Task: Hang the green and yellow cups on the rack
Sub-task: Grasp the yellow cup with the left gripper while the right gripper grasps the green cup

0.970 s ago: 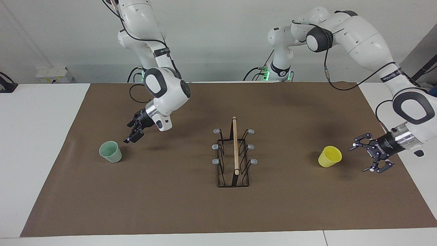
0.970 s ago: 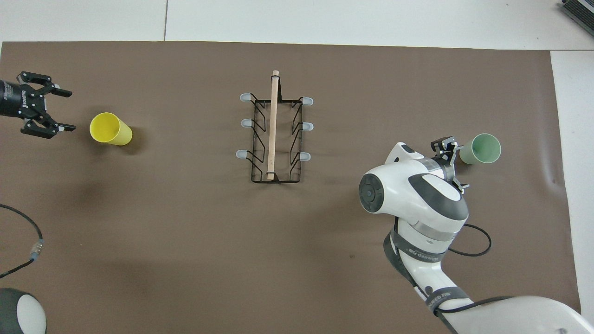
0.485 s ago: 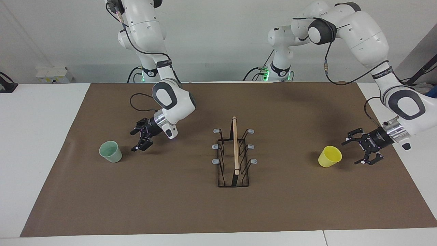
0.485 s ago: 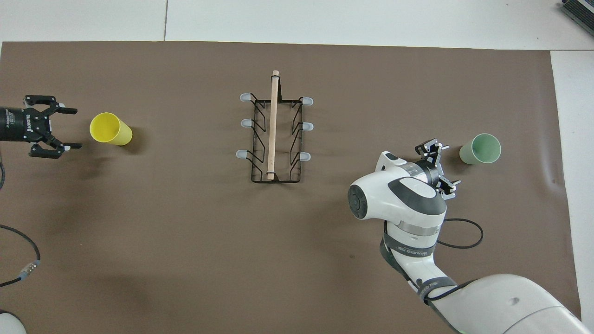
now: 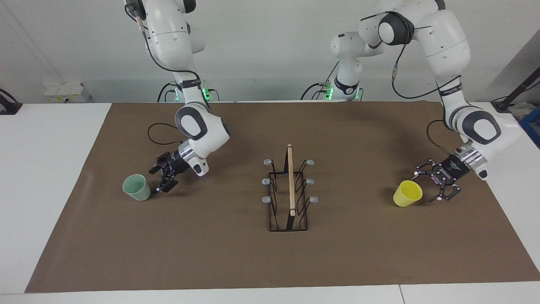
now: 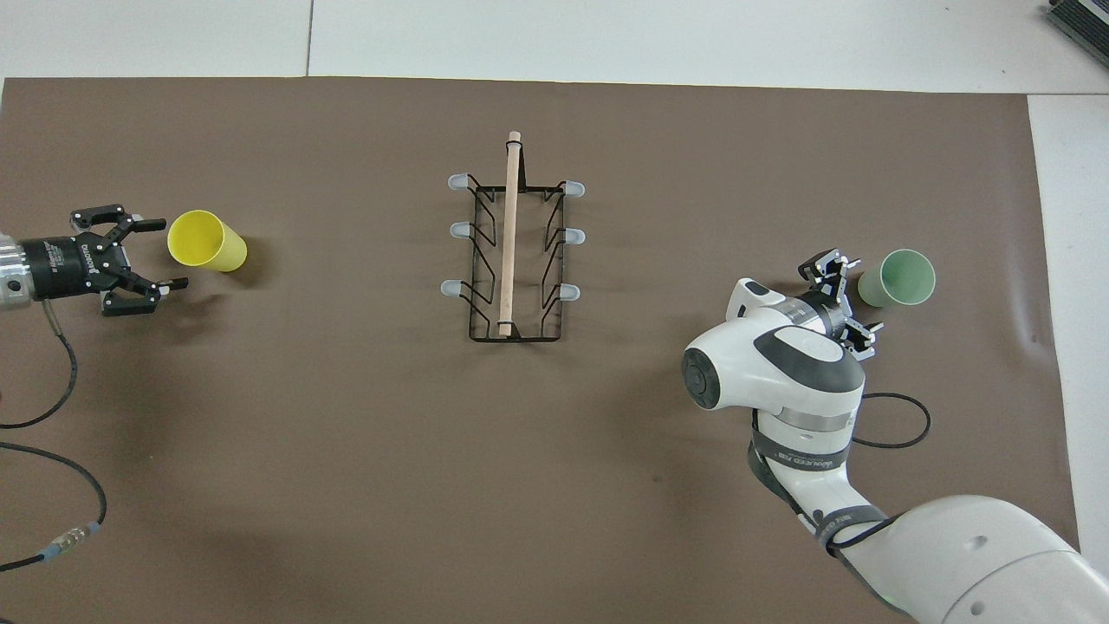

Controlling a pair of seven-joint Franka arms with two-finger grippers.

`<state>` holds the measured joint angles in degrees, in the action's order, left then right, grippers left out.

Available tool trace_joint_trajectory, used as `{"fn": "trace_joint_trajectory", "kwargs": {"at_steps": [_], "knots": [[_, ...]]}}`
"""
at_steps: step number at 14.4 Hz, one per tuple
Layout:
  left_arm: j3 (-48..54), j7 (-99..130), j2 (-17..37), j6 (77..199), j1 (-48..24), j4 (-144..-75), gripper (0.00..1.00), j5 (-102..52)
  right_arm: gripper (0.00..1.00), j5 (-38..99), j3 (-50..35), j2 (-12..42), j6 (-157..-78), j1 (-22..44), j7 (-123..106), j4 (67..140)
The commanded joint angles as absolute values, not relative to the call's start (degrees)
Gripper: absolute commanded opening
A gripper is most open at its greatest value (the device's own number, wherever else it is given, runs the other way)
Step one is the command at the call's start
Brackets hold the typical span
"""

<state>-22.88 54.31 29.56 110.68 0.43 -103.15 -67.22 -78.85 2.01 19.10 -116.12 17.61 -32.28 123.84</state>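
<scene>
Left claw (image 5: 428, 185) standing wide beside yellow cup (image 5: 408, 193) | right claw (image 5: 159, 180) standing wide beside green cup (image 5: 136, 187) | risk: fingertip knocking either cup over.

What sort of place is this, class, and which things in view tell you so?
Probably a robotics lab: two white arms bolted at a white table with a brown mat, cables trailing, bare walls, and a rack with cups set out as a test.

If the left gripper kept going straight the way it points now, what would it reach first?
Most likely the yellow cup. The left gripper is open, low beside the cup and aimed at its side, with a small gap left. Its line looks slightly offset from the cup's middle, so one finger might brush the wall first.
</scene>
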Motion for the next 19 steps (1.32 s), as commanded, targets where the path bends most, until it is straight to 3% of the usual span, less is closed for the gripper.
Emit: {"fn": "trace_joint_trajectory", "kwargs": {"at_steps": [1,19], "knots": [[-23.0,53.4,26.3,116.7,-1.1,-109.6,1.0,-71.9,1.0,-82.7,1.7,20.2,-117.1,17.1,-29.3,124.6],[-18.1,49.6,25.3,131.4,-6.7,-113.4,1.0,-82.8,1.0,-101.8,1.7,22.1,-121.6,9.8,-21.0,126.9]]}}
